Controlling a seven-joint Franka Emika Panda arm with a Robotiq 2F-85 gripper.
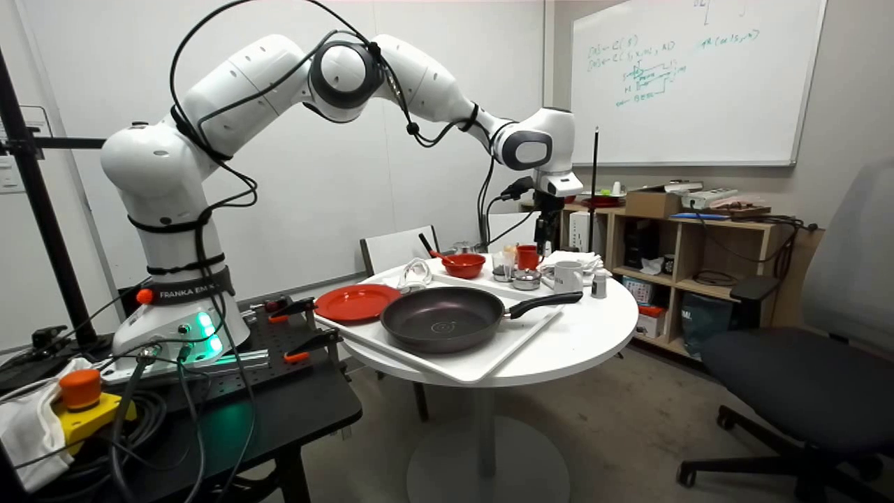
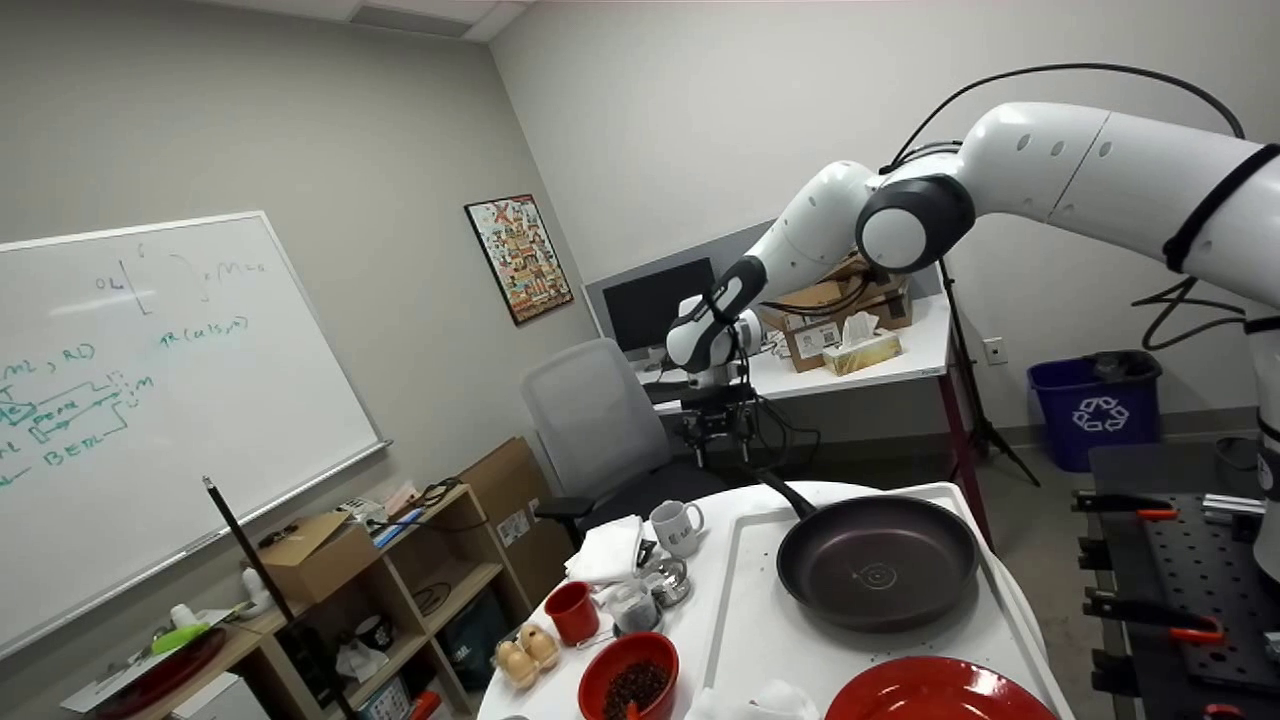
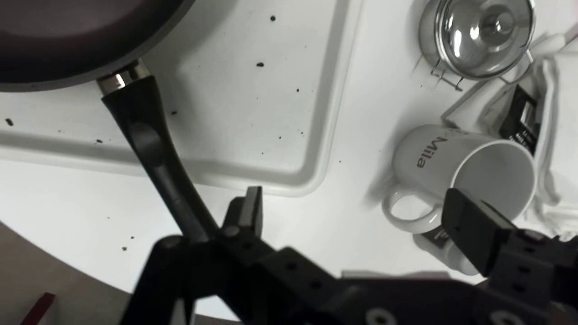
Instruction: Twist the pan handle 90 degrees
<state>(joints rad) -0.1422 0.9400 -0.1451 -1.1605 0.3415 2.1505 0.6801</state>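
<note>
The one black pan stands in the one white tray, and its handle goes out over the tray's rim. One red bowl contains many small dark pieces, with one red utensil in it; the brown eggs, near a red mug in an exterior view, I cannot count exactly. On the tabletop I count two mugs, the red mug and one white mug. One red plate lies just beside the pan. The end effector is above the tabletop, its two fingers spread wide, apart from the handle.
</note>
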